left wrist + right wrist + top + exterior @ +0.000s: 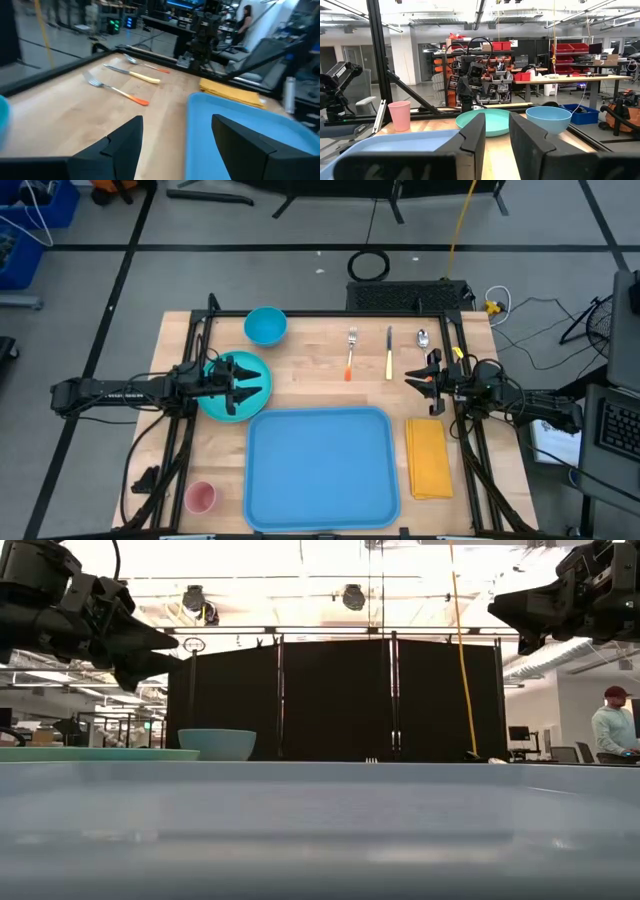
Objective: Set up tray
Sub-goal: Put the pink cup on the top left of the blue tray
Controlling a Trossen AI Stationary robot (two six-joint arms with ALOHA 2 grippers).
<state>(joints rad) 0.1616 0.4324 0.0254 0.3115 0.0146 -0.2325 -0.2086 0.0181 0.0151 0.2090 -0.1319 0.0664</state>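
The light-blue tray (pixel 320 468) lies flat at the table's near middle; its rim fills the low view (pixel 320 830). My left gripper (pixel 250 383) hovers open above the teal plate (pixel 225 392), left of the tray, and points toward the table's right; its wrist view (pixel 177 120) shows the tray's corner (pixel 240 135). My right gripper (pixel 412 378) hangs open above the spoon's handle beyond the yellow napkin (pixel 428 457), pointing left; its wrist view (pixel 497 117) shows the plate (pixel 487 121) and the blue bowl (pixel 548 119). Both are raised off the table (pixel 160 655) (pixel 505 610).
A fork (pixel 351 352), a knife (pixel 389 352) and a spoon (pixel 423 338) lie in a row at the far side. The blue bowl (pixel 265 325) stands far left, a pink cup (pixel 200 498) near left. Black frame rails (pixel 188 370) edge the table. A person (pixel 612 725) stands in the room beyond.
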